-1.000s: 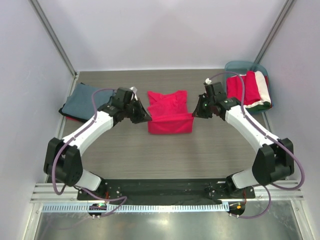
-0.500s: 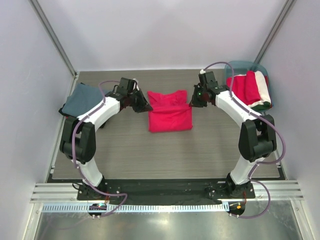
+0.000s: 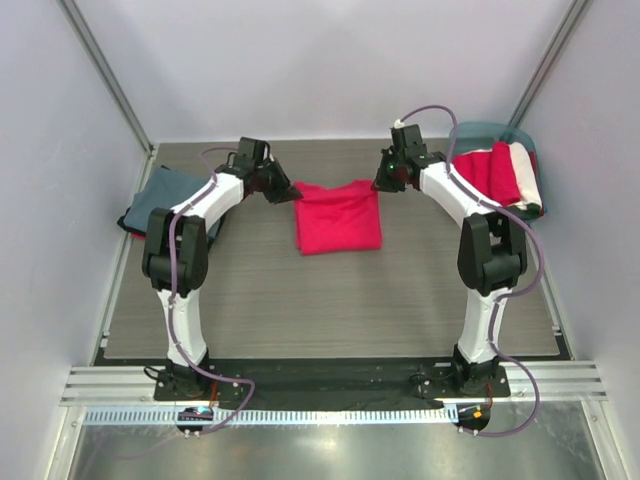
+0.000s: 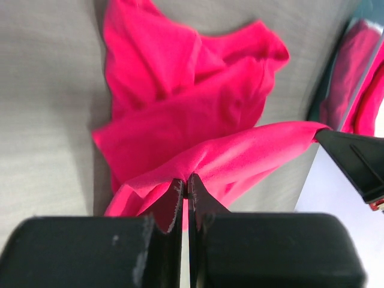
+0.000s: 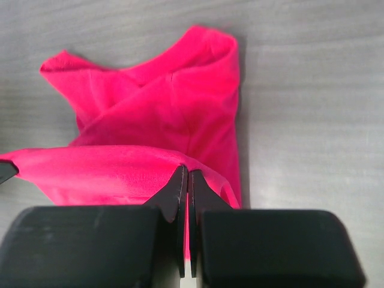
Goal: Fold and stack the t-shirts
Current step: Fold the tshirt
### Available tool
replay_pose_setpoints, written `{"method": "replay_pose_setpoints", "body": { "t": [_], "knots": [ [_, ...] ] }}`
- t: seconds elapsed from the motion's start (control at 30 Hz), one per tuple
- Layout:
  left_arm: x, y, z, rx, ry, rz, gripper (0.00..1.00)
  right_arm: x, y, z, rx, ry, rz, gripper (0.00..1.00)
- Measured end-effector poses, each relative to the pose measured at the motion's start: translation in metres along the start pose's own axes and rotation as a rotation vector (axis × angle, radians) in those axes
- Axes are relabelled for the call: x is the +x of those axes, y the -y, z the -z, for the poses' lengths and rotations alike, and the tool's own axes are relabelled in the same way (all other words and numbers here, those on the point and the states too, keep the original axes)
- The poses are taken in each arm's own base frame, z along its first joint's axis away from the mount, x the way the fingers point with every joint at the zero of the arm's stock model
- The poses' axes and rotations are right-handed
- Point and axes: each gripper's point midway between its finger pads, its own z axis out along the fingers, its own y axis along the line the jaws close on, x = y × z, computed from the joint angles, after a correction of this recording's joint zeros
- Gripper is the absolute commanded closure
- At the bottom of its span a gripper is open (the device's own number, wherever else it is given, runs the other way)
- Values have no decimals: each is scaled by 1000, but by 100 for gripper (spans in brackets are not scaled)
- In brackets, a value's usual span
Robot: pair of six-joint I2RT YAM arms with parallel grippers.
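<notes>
so we've got both arms stretched out to the far side of the table (image 3: 330, 300), and each one has a pinch on the crimson t-shirt (image 3: 338, 218): the left gripper (image 4: 185, 183) is clamped on one corner of its near edge and the right gripper (image 5: 185, 174) on the other, jaws squeezed together with only cloth between them. we reckon the two-corner hold keeps that edge taut so the fold lands square instead of bunching, and the shirt sits between the two arms so each can reach its own side. the overhead view gives us the layout the wrist cams miss: a blue-grey t-shirt (image 3: 160, 200) at the left edge, well apart from the red one, and a teal tub (image 3: 478, 132) at the far right with red and white shirts (image 3: 505, 178) draped in it. the wrist views pay us back with detail: the held edge is lifted in a stretched band, and under it the rest of the shirt is rumpled with layers crossing, though from above it reads as a neat rectangle. we'd say this one isn't stacked yet
</notes>
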Motion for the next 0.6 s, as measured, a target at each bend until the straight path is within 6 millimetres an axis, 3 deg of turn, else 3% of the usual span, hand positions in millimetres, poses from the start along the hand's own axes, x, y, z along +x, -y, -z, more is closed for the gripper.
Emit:
{"method": "replay_pose_setpoints", "body": {
  "t": [0.1, 0.13, 0.2, 0.23, 0.27, 0.33, 0.47, 0.6],
  "knots": [
    [-16, -5, -16, 2, 10, 14, 98, -10, 2, -20, 1, 6, -6, 98],
    [-22, -7, -24, 2, 12, 21, 96, -13, 3, -27, 1, 5, -9, 92],
    [-39, -10, -40, 12, 26, 26, 53, -20, 4, -43, -10, 12, -17, 66],
    [-47, -12, -48, 18, 38, 25, 39, -23, 7, -53, -15, 17, -26, 50],
    [-54, -14, -56, 21, 45, 35, 19, -27, 9, -60, -16, 24, -34, 47],
    [-67, -20, -67, 24, 59, 37, 3, -31, 15, -74, -24, 33, -42, 34],
    [-75, -30, -68, 2, 82, 29, 1, -32, 24, -81, -25, 55, -50, 32],
    [-66, -34, -51, -20, 103, -7, 3, -19, 31, -73, -30, 71, -50, 34]
  ]
}}
